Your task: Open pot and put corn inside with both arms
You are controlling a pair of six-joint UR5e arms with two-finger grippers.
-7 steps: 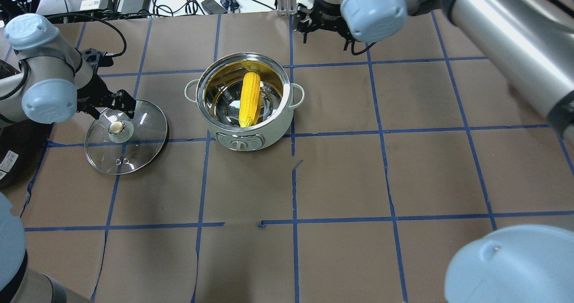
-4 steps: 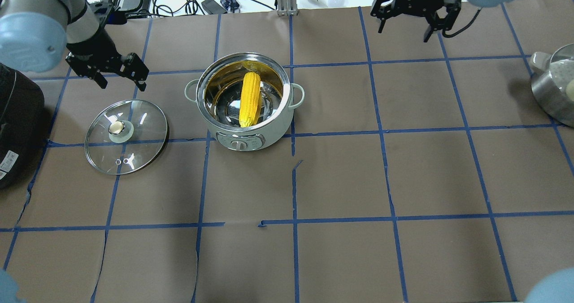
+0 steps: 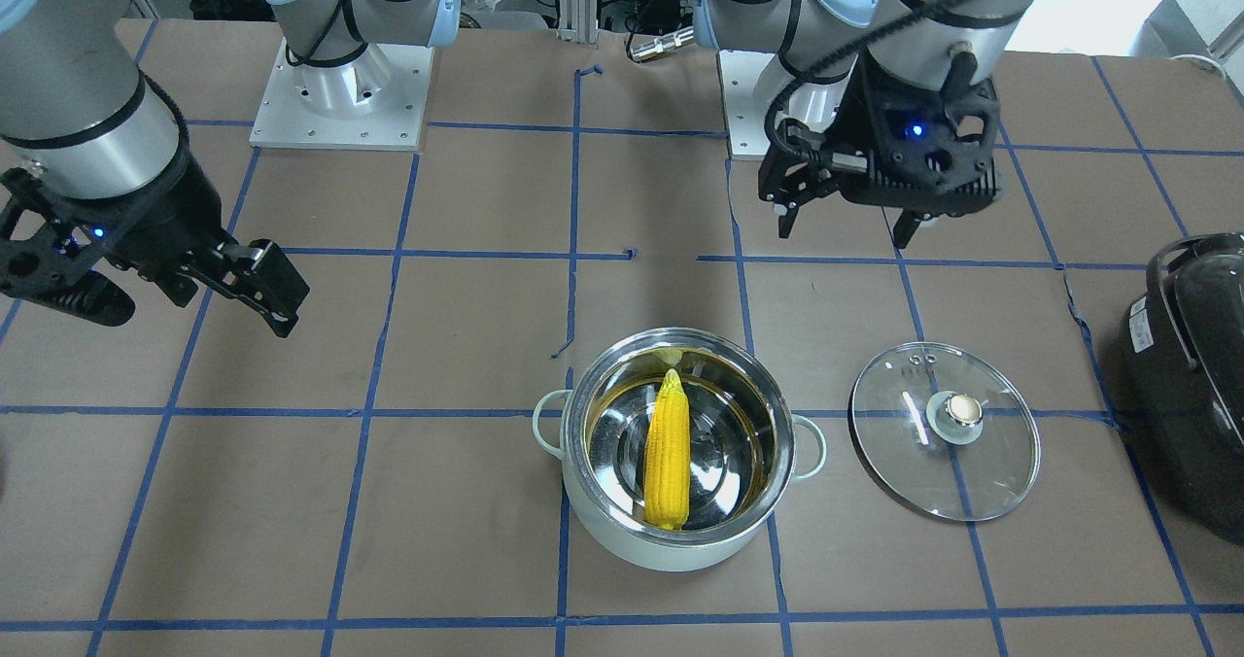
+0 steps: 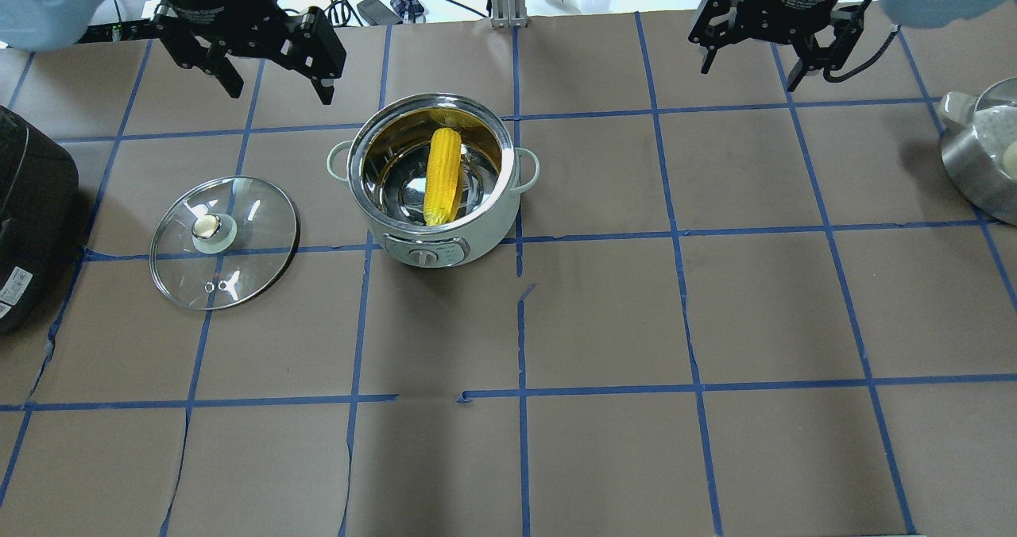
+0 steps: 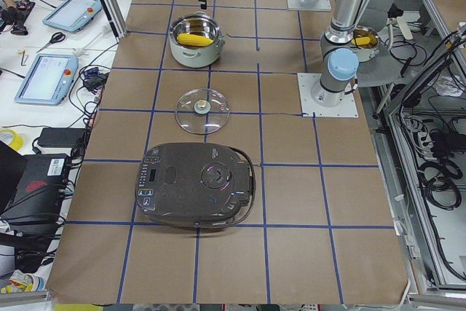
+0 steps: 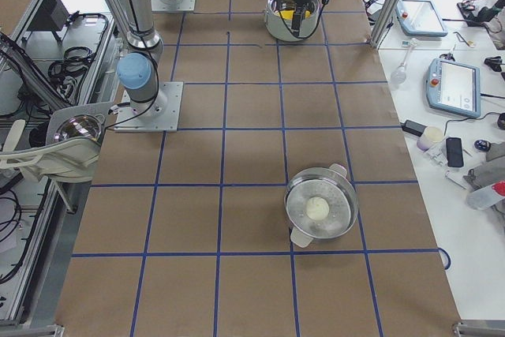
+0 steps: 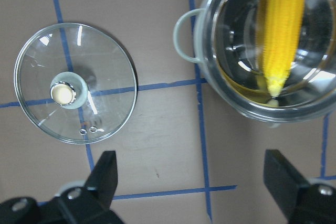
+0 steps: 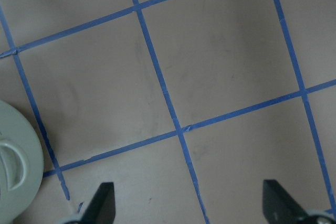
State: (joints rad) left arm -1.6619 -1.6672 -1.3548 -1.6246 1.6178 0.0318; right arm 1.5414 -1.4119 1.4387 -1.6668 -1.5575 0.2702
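While corn (image 4: 442,175) lies in pot (image 4: 486,237), left fingers (image 4: 322,48), right fingers (image 3: 267,283) well apart

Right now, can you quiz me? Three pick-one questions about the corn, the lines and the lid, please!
1. Where is the corn?
A. in a tool
B. in the pot
C. in the black cooker

2. What colour are the lines on the table?
A. blue
B. red
C. green

3. How is the lid?
A. on the pot
B. held up in a tool
C. flat on the table

Answers:
1 B: the corn leans inside the pot's shiny steel bowl.
2 A: the lines make a blue grid on the brown table.
3 C: the lid lies beside the pot, knob up, with nothing touching it.
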